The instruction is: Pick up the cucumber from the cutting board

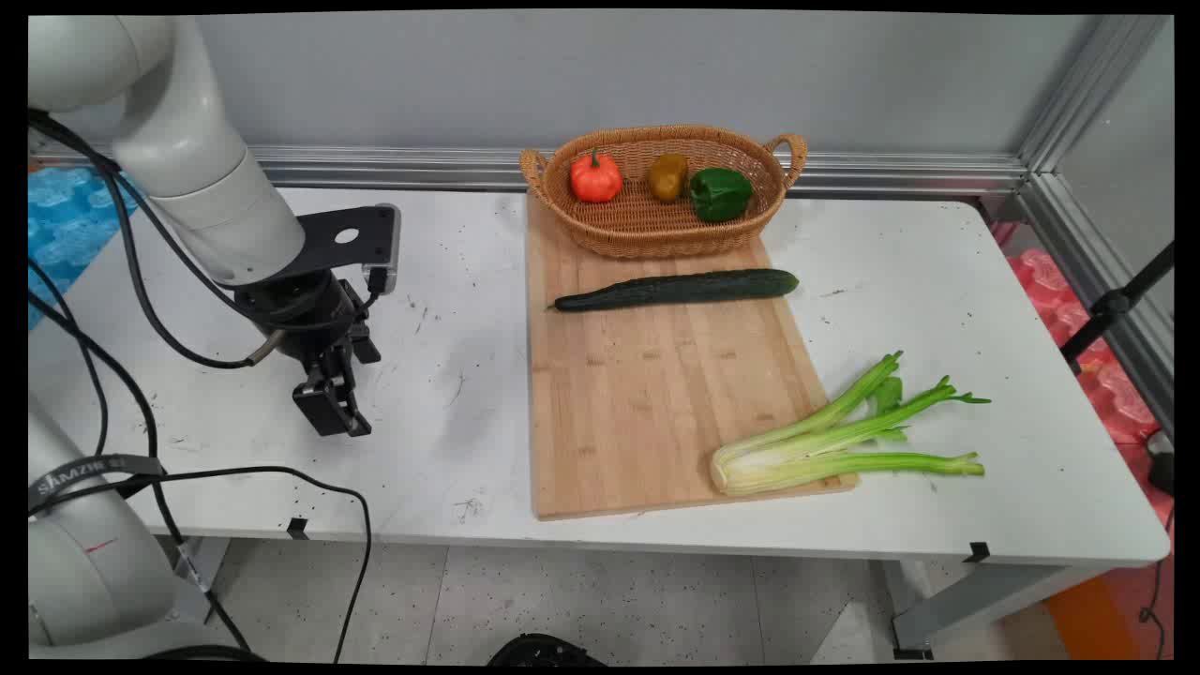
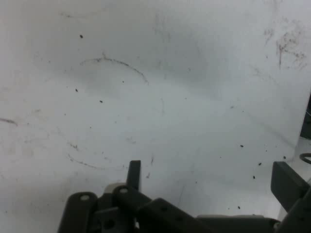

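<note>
My black gripper (image 1: 336, 417) hangs low over the bare left part of the white table (image 1: 450, 375), pointing down, well left of the wooden cutting board (image 1: 647, 394). In the hand view the gripper (image 2: 211, 180) is open, with only scuffed table surface between its fingers (image 2: 134, 174). A dark green cucumber (image 1: 677, 288) lies across the far part of the board. A celery bunch (image 1: 844, 436) rests over the board's near right corner, its stalks pointing right onto the table.
A wicker basket (image 1: 656, 234) at the board's far end holds a red pepper (image 1: 595, 177), a brownish pepper (image 1: 667, 176) and a green pepper (image 1: 720, 193). Black cables (image 1: 141, 281) hang from the arm at the left. A wall rail runs behind the table.
</note>
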{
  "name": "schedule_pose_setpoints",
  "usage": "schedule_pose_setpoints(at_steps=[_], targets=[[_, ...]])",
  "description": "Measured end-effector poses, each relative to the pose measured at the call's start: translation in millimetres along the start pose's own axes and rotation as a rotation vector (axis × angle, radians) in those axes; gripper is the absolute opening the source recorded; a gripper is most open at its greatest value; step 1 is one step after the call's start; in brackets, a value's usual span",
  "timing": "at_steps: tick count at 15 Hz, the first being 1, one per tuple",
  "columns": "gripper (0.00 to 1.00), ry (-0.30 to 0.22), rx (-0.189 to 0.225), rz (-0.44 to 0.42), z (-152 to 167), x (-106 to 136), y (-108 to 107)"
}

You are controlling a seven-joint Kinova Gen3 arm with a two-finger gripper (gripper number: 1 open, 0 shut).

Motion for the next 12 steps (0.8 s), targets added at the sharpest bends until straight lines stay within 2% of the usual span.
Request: schedule_pose_setpoints(at_steps=[4,9,12], targets=[[1.0,0.048,0.013,0.006,2,18,-8],[1.0,0.135,0.041,-0.004,3,60,-29],[1.0,0.213,0.062,-0.013,5,97,-50]])
